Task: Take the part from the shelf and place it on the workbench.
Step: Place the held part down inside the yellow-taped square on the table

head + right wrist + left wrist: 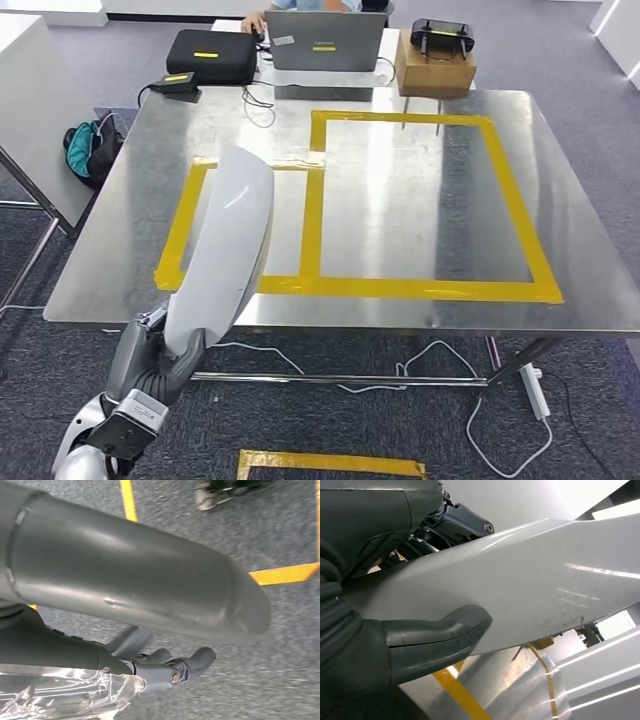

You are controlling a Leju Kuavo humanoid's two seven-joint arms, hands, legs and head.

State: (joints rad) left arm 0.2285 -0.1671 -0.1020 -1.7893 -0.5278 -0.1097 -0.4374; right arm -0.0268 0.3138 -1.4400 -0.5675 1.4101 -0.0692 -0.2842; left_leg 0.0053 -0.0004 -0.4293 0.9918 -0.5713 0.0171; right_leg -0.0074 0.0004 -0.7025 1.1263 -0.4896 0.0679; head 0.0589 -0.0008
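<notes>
We have the white part gripped in the left hand at lower left of the head view, its far end raised over the near edge of the steel worktop. In the left wrist view the thumb presses one face of the shell and dark fingers wrap the other side — a firm clamp, nothing loose. The right hand hangs over the carpet, holding nothing, fingers partly curled; we cannot tell more than that.

The step in hand looks like the carry-in and set-down. The part is long and curved, gripped near its lower end, so the upper end will swing — we'd keep the wrist steady and move slowly. Aim for the yellow tape outline near centre-left of the head view, presumably the drop zone. Lower until the shell's edge touches metal, lay it flat, then release the fingers. The surface is slick — release early and it may slide or rock.
</notes>
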